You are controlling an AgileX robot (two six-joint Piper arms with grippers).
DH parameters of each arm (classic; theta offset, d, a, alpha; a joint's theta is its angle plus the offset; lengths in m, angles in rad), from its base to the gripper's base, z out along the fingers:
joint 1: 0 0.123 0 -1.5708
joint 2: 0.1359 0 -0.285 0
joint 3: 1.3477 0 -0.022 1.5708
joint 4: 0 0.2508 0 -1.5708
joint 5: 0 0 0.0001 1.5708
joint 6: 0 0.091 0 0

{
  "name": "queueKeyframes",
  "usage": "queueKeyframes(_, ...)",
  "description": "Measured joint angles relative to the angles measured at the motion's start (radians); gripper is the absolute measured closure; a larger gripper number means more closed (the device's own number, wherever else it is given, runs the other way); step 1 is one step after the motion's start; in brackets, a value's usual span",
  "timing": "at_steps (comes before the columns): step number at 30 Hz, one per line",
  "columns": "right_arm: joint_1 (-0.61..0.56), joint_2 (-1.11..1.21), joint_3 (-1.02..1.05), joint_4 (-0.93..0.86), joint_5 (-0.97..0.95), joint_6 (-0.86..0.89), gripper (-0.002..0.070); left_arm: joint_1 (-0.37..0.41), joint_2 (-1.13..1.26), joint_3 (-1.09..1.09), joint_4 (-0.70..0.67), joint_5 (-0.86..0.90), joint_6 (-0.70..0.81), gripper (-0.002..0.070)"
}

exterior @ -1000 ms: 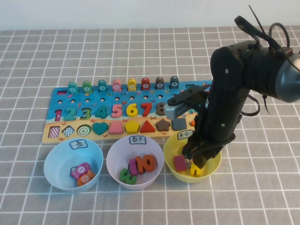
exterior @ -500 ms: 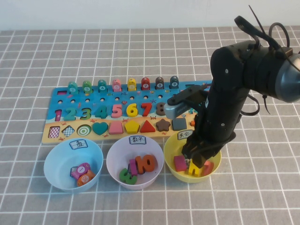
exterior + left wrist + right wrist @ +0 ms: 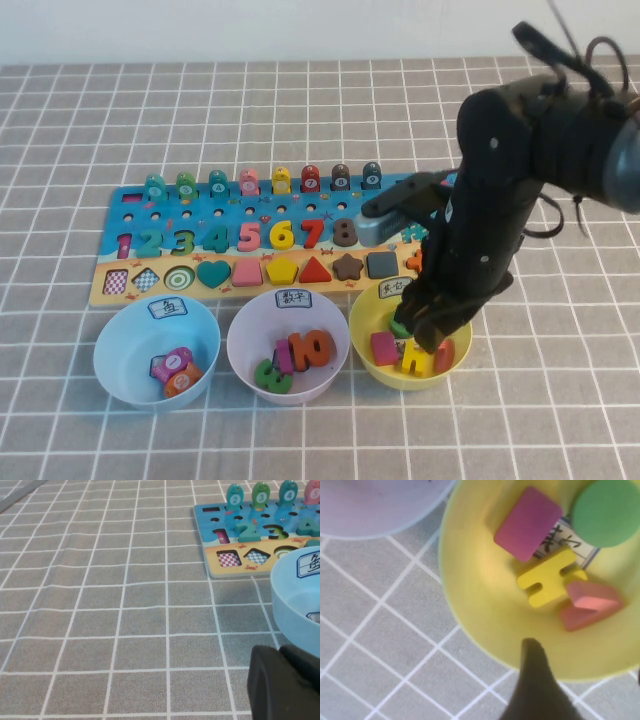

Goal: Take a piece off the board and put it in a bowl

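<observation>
The puzzle board [image 3: 130,200] lies across the middle of the table with numbers, fish pegs and shapes in it. My right gripper [image 3: 425,335] hovers open and empty just above the yellow bowl [image 3: 362,335]. In the right wrist view the gripper [image 3: 585,660] is over the bowl's wall [image 3: 480,605]. Inside lie a magenta block [image 3: 527,522], a green disc [image 3: 605,512], a yellow piece [image 3: 550,577] and a salmon piece [image 3: 590,602]. My left gripper [image 3: 280,652] is shut and empty, low over the cloth beside the blue bowl [image 3: 295,580]; it is out of the high view.
The blue bowl [image 3: 110,345] and the lilac bowl [image 3: 245,335] stand left of the yellow one, each holding pieces. The board's edge [image 3: 210,555] is close behind the blue bowl. Grey checked cloth [image 3: 560,400] covers the table.
My right gripper has stayed about where it was over the yellow bowl. The salmon piece it let go of now lies in the bowl beside the yellow piece.
</observation>
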Motion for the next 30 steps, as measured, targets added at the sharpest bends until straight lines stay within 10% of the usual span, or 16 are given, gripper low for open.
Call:
queueKeyframes(13,0.000,-0.331,0.160,0.046,0.017,0.024,0.0662,0.000,0.000,0.000,0.000,0.000,0.000,0.0679)
queueKeyframes(30,0.000,-0.843,0.489,0.066,-0.132,0.044,0.0691,0.000,0.000,0.000,0.000,0.000,0.000,0.0679)
